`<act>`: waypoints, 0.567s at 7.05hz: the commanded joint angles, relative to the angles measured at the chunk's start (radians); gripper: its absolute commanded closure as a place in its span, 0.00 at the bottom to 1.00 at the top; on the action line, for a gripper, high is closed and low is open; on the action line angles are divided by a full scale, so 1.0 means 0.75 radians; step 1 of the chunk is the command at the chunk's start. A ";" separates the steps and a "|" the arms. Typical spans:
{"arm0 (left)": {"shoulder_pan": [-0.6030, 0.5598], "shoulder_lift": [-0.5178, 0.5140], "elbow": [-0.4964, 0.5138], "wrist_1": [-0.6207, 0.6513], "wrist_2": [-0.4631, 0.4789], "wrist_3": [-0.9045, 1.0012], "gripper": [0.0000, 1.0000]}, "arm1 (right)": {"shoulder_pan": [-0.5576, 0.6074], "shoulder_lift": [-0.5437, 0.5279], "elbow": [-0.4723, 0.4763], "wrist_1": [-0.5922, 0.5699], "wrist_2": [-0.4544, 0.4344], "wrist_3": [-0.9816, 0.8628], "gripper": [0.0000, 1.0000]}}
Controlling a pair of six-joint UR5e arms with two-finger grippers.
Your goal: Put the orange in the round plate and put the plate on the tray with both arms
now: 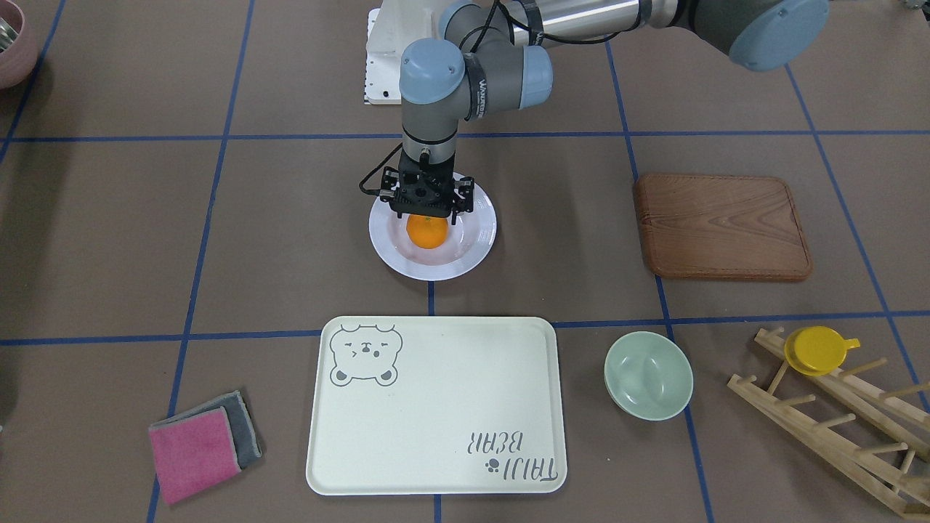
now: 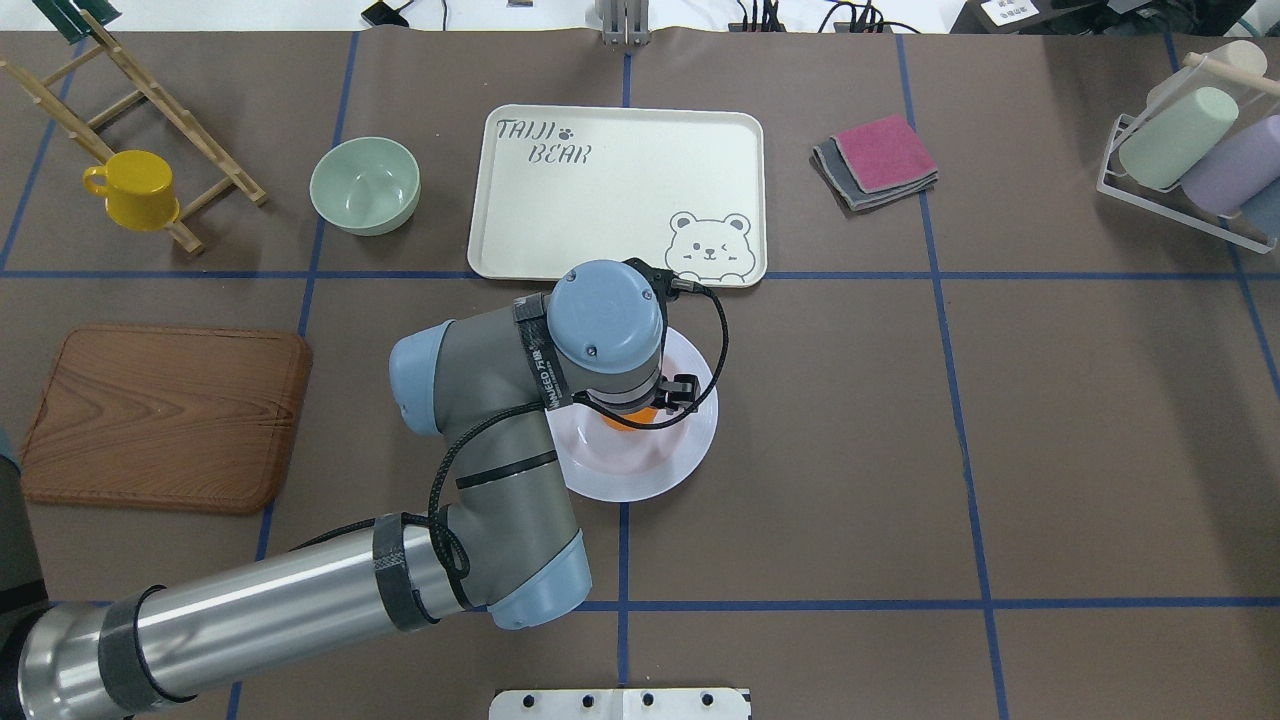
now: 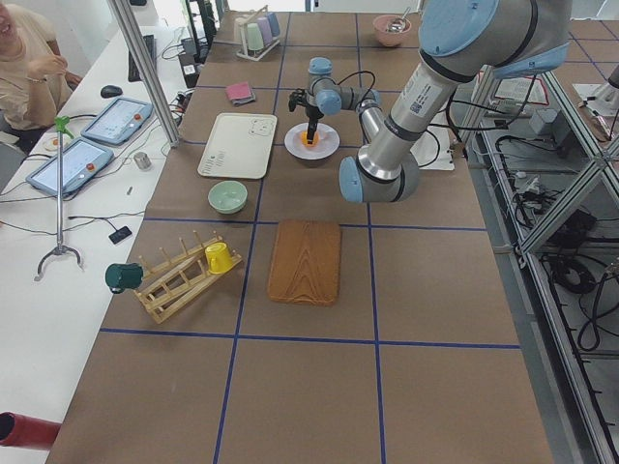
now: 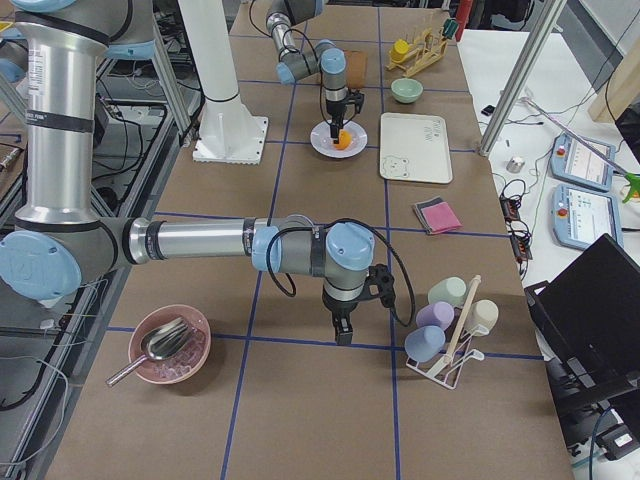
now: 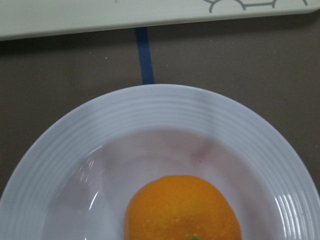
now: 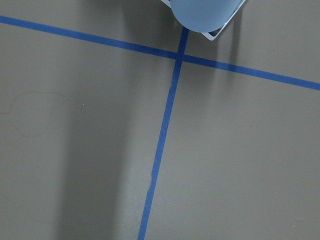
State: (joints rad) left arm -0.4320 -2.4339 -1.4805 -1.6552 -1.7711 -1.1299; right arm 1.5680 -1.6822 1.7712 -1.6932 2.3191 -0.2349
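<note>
The orange [image 1: 427, 232] lies in the sunken centre of the round plate [image 1: 476, 243], mid-table, just behind the tray [image 1: 436, 407]. My left gripper [image 1: 426, 216] points straight down over the orange, open, with a finger on each side of the fruit's top. The left wrist view shows the orange [image 5: 182, 210] resting in the ribbed plate [image 5: 175, 105], with the tray's edge [image 5: 100, 15] beyond. My right gripper [image 4: 342, 335] hangs over bare table far from the plate, near a cup rack; I cannot tell whether it is open or shut.
A brown wooden board [image 1: 723, 226], a pale green bowl [image 1: 649, 375] and a yellow cup [image 1: 817, 350] on a wooden rack stand on my left side. Folded cloths [image 1: 203, 444] lie beside the tray. A pink bowl [image 4: 170, 345] sits near the right arm.
</note>
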 commanded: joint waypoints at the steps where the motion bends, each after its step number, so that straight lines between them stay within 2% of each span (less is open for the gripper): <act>1: -0.104 0.154 -0.254 0.051 -0.058 0.151 0.01 | -0.035 0.052 0.007 0.002 -0.006 0.000 0.00; 3: -0.362 0.379 -0.498 0.224 -0.260 0.519 0.01 | -0.092 0.114 0.041 0.002 -0.004 0.000 0.00; 4: -0.507 0.530 -0.610 0.272 -0.329 0.778 0.01 | -0.167 0.126 0.074 0.002 0.000 0.055 0.00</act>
State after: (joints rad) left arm -0.6854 -2.1588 -1.8333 -1.5069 -1.9463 -0.7555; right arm 1.4973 -1.6065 1.8014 -1.6917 2.3166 -0.2256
